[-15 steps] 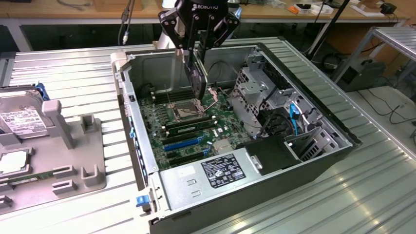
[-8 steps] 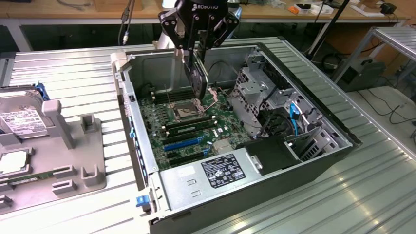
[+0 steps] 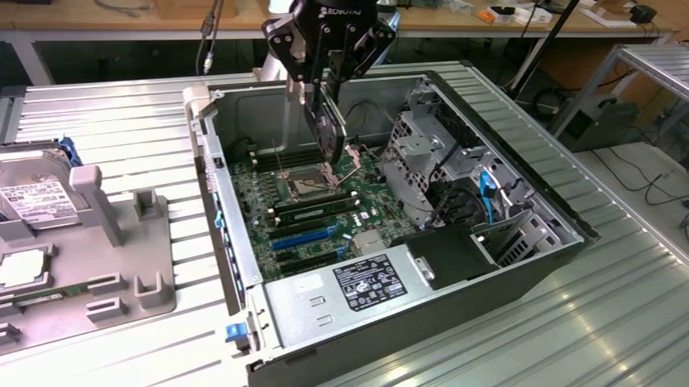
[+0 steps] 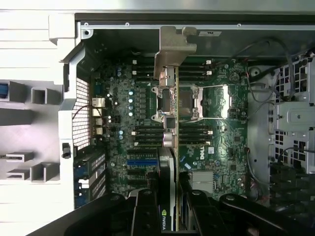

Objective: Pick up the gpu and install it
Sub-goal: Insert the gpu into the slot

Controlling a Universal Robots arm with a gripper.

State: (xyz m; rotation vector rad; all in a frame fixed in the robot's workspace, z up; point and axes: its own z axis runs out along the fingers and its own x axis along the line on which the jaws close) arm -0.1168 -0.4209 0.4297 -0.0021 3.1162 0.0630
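The gripper is clamped on the gpu, which hangs edge-down over the board in the open case, near the socket. As I judge it, lowered off-line, its edge could strike the socket, or its bracket could snag the case wall; it may also twist in the pinch, though the contact is hard to see. The case lies on a ribbed metal table, with a drive at the exterior view's left and benches behind
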